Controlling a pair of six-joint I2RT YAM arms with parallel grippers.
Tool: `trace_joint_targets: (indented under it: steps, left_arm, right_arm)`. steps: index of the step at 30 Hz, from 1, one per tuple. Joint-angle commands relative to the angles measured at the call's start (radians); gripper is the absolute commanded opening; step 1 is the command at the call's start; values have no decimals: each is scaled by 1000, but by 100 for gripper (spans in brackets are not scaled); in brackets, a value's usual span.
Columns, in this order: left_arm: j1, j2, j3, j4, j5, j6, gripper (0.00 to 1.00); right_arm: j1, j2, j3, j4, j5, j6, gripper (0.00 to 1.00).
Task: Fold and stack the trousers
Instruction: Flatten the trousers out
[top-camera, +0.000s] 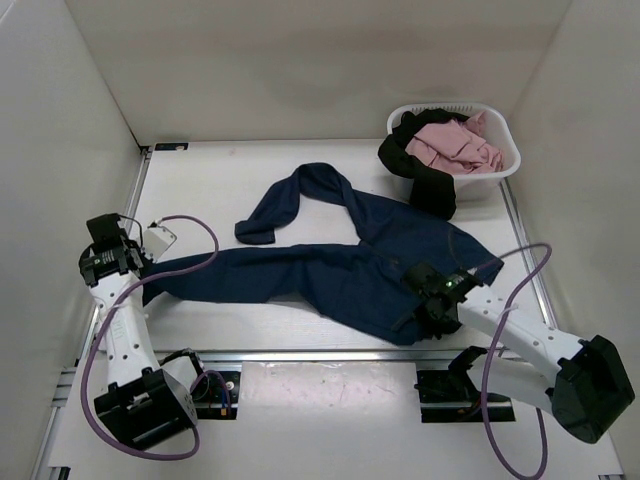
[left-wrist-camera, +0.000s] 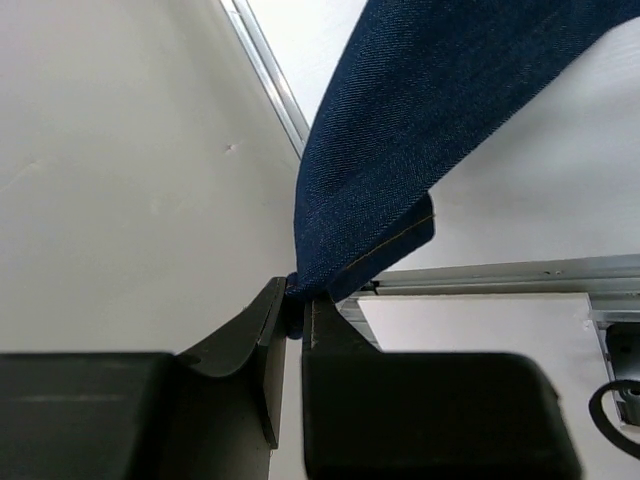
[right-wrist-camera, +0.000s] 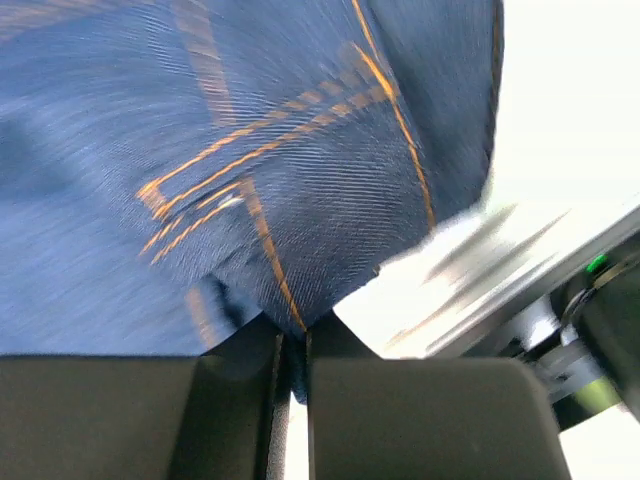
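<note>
Navy denim trousers (top-camera: 340, 280) stretch between 2 arms (top-camera: 125, 335) (top-camera: 515, 330), left jaws pinching a hem, right jaws the seat.

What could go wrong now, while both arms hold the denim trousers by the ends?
1. The left gripper pinches only a small hem corner of the denim trousers; under tension it may slip out.
2. The free leg lies curled toward the back; it may fold crooked.
3. The black trousers hang from the basket close to the denim; pulling might drag them.
</note>
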Motion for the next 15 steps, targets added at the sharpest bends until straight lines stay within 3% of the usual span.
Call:
trace_joint_targets:
  steps: [1, 8, 15]
  left_arm:
    - [-2, -6, -39, 108, -27, 1, 14]
    - [-2, 46, -141, 179, -58, 1, 14]
    - [64, 46, -237, 278, -109, 68, 14]
  right_arm:
    - [-31, 41, 174, -155, 350, -218, 0]
    - [-316, 171, 220, -100, 281, -583, 0]
    - [-635, 125, 111, -27, 178, -725, 3]
